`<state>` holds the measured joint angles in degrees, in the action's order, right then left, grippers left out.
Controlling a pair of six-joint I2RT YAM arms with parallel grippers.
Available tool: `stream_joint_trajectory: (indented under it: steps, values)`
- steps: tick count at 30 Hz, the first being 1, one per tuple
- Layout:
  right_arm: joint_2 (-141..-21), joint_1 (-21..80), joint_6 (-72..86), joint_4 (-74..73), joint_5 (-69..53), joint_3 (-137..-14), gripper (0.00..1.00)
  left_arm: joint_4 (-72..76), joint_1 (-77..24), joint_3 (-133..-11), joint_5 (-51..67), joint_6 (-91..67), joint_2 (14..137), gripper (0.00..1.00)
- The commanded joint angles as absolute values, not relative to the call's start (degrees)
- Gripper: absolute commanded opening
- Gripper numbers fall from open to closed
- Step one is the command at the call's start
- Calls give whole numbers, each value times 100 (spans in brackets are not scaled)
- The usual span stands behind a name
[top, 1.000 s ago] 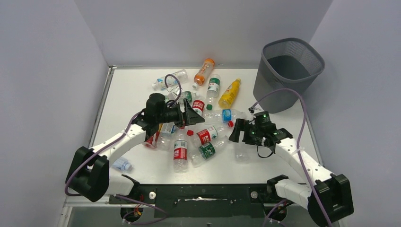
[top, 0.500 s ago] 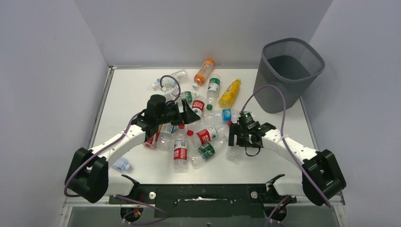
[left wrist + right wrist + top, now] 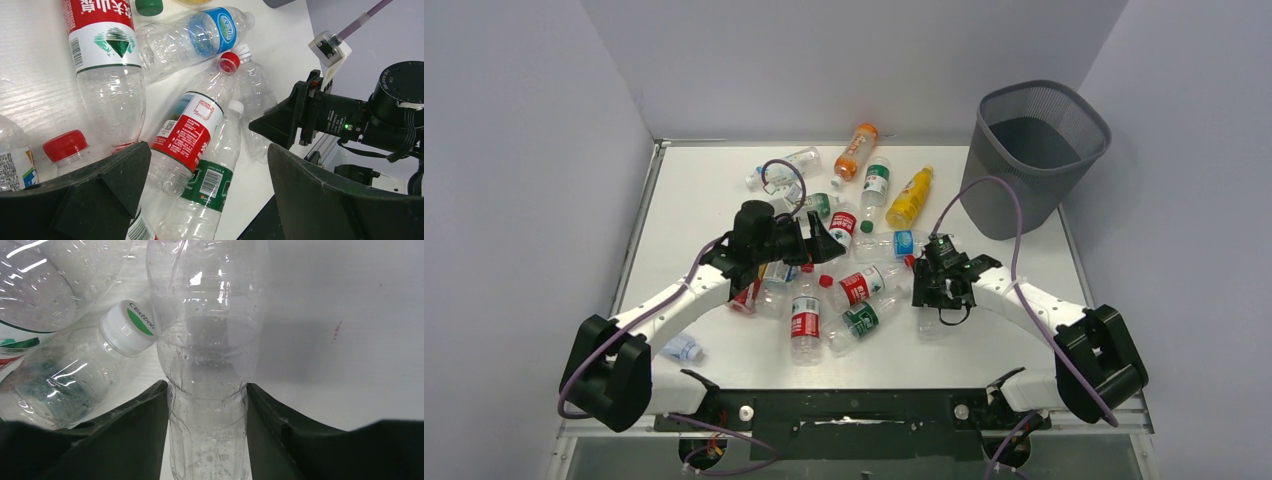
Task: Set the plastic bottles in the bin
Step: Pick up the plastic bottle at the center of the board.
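Observation:
Several plastic bottles (image 3: 844,285) lie in a heap at the table's middle, among them an orange one (image 3: 856,151) and a yellow one (image 3: 910,196). My right gripper (image 3: 930,300) is low at the heap's right edge. In the right wrist view its gripper (image 3: 207,390) is shut on a clear label-less bottle (image 3: 207,340), with both fingers pressing its sides. My left gripper (image 3: 207,150) hangs open above a red-labelled bottle (image 3: 192,127) and a green-labelled bottle (image 3: 207,182), holding nothing. The dark mesh bin (image 3: 1044,100) stands at the far right.
A white-capped clear bottle (image 3: 131,327) lies just left of the held one, almost touching it. A lone crushed bottle (image 3: 682,347) lies near the left arm's base. Grey walls close in both sides of the table. Purple cables loop over both arms.
My right gripper moved down to the clear bottle, and its fingers closed from wide open onto it. The left arm stayed almost still, open.

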<state>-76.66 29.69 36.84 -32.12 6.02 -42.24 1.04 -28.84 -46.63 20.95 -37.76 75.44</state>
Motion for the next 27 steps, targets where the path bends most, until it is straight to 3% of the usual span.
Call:
stream_joint_trajectory:
  steps: [1, 9, 27]
  values:
    - [-7684, 3013, 3657, -3189, 682, -4447, 46, 255, -2918, -4723, 2092, -3679, 7383, 88]
    - [-7288, 3080, 3652, -3588, 826, -4727, 34, 197, -2918, -4635, 2057, -3656, 7244, 88]
    - [-6550, 3157, 3166, -4493, 912, -6321, 30, 538, -2919, -4464, 2129, -3741, 7385, 88]
